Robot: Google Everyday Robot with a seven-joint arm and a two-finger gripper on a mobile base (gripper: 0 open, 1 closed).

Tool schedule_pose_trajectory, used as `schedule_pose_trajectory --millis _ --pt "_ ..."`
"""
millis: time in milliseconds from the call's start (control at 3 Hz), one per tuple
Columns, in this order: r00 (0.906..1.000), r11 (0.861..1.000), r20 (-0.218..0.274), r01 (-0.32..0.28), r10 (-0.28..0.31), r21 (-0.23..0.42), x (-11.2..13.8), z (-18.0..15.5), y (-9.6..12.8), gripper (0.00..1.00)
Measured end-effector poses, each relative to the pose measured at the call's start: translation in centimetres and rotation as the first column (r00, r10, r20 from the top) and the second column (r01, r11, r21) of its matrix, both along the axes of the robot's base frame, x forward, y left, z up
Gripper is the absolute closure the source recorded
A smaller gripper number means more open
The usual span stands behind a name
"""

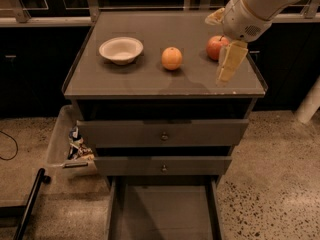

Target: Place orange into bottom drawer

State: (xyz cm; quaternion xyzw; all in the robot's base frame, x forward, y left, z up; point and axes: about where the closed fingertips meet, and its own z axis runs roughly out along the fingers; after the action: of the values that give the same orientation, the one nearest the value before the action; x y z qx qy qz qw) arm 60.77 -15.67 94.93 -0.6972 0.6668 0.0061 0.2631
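My gripper hangs over the right side of the cabinet top, just beside the apple; it is wide open. The orange sits mid-top, and the bottom drawer is open below. Swinging left, I might knock the apple rolling or seize it instead.

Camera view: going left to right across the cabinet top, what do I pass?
Left to right: bowl → orange → apple; the pincer hangs rightmost, overlapping the apple's right side.
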Motion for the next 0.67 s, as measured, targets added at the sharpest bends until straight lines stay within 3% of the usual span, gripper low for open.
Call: schedule_pose_trajectory --millis 333,667 --pt "0.9991 0.996 0.04 0.01 -0.013 0.085 1.5 -0.5 1.0 0.0" --pt "0.9962 0.971 0.078 0.019 -0.039 0.237 4.1 -1.5 2.4 0.0"
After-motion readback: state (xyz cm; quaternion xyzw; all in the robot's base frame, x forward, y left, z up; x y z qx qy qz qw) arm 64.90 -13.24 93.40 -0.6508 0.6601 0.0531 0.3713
